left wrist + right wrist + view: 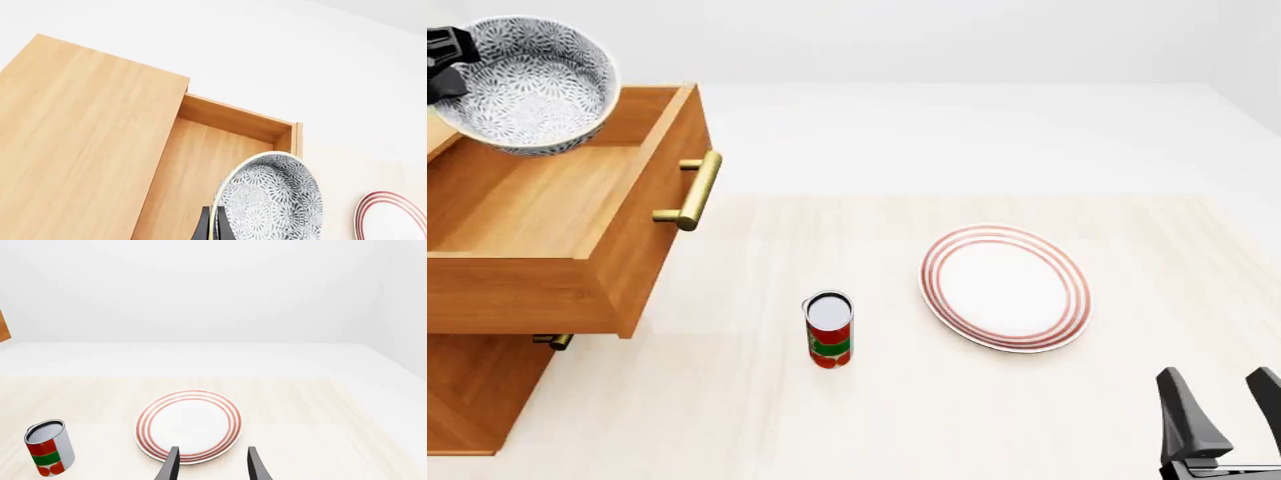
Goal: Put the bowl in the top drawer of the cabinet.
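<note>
The grey-blue floral bowl (527,85) hangs tilted above the far left part of the pulled-out top drawer (541,205), its rim pinched by my left gripper (443,68), which is shut on it. In the left wrist view the bowl (273,197) stands on edge over the drawer's wooden floor (200,170), with the fingers (203,227) clamped on its rim. The cabinet (481,390) stands at the table's left; its flat top (80,140) fills much of that view. My right gripper (1221,405) rests open near the front right corner, holding nothing.
A white plate with red rings (1005,287) lies right of centre, just beyond the right gripper's fingertips (172,462). A red-and-green tin can (829,330) stands upright in front of the drawer. The brass bar handle (694,190) juts toward the table's middle.
</note>
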